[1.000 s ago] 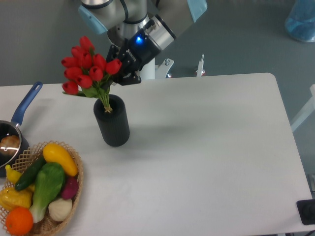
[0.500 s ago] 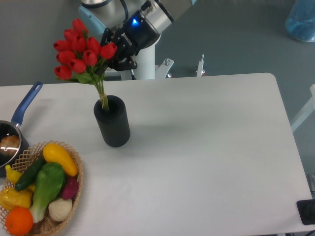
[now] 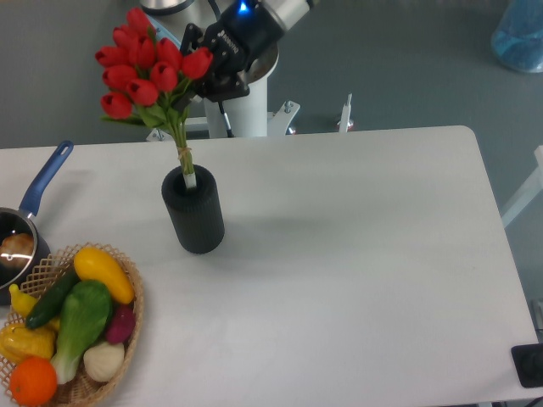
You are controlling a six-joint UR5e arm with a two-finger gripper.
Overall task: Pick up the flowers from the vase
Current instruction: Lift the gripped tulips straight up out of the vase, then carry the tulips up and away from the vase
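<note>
Gripping flowers (image 3: 153, 72) from right side of bunch, gripper (image 3: 206, 72) sits high above table (image 3: 356, 254), jaws apparently clamped near bud heads, though blooms hide fingertips. Red buds fan out left of gripper; tied pale stems run down and left from it, lowest stem tips at mouth of vase (image 3: 194, 210). Vase stands upright below gripper. Basket (image 3: 131, 292) of vegetables and saucepan (image 3: 30, 220) lie far lower left.
</note>
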